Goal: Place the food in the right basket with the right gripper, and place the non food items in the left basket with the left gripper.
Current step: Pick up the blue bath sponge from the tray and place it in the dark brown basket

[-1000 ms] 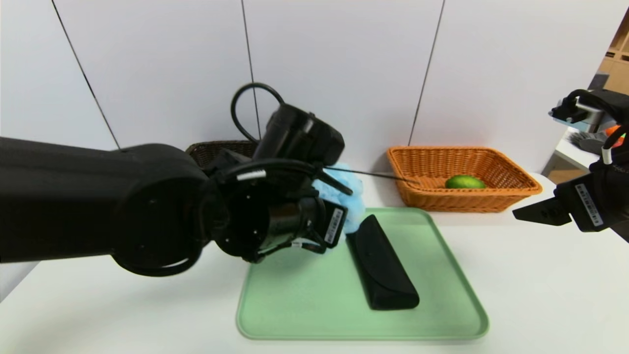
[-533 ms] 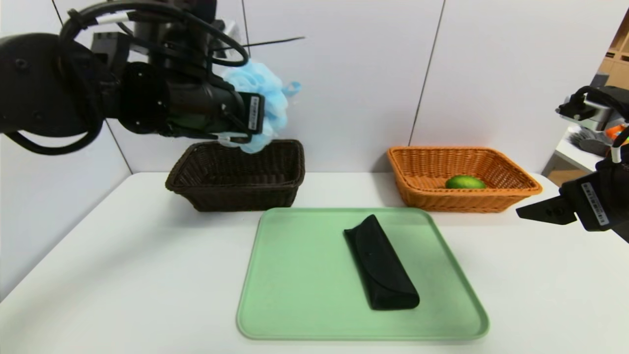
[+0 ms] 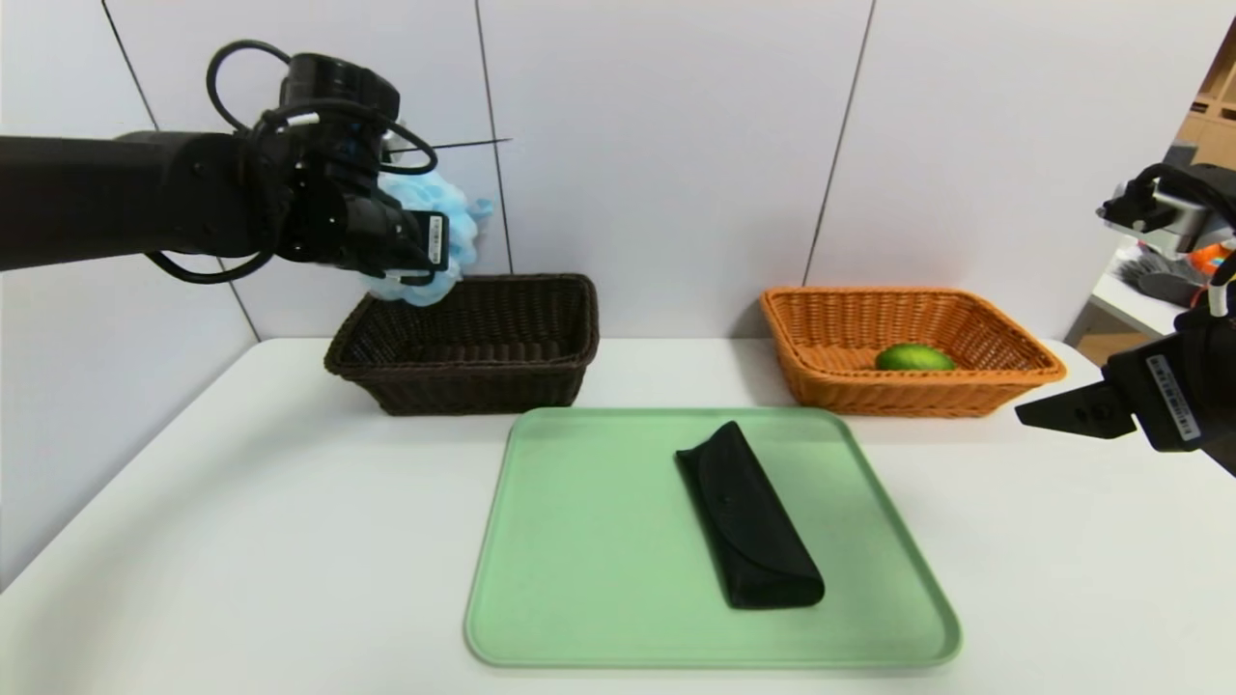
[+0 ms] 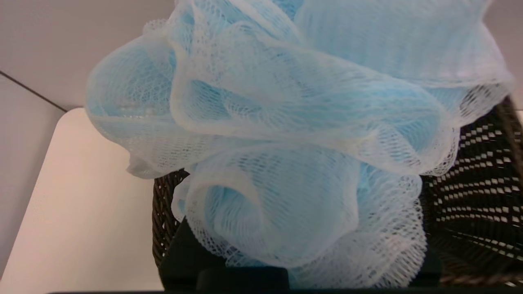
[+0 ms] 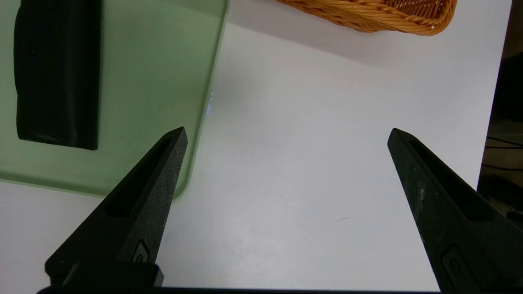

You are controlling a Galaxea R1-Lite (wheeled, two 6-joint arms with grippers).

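Observation:
My left gripper [image 3: 439, 253] is shut on the light-blue mesh bath pouf [image 3: 454, 227], held in the air above the back left part of the dark brown left basket [image 3: 463, 372]. In the left wrist view the pouf [image 4: 286, 134] fills the picture and hides the jaws, with the dark basket [image 4: 470, 204] below it. The green lime [image 3: 913, 357] lies inside the orange right basket [image 3: 966, 396]. The black glasses case [image 3: 748, 516] lies on the green tray [image 3: 599, 579]. My right gripper [image 3: 1038, 417] hovers open at the table's right side, with nothing between its fingers [image 5: 163, 171].
The white table [image 3: 241, 541] carries the tray in front and both baskets at the back near the wall. In the right wrist view the tray's corner [image 5: 192, 134], the glasses case [image 5: 57, 73] and the orange basket's edge [image 5: 367, 16] show. The table's right edge is close to the right gripper.
My left arm has lifted the pouf off the tray and carried it up and to the left, over the dark basket. The right arm has barely moved.

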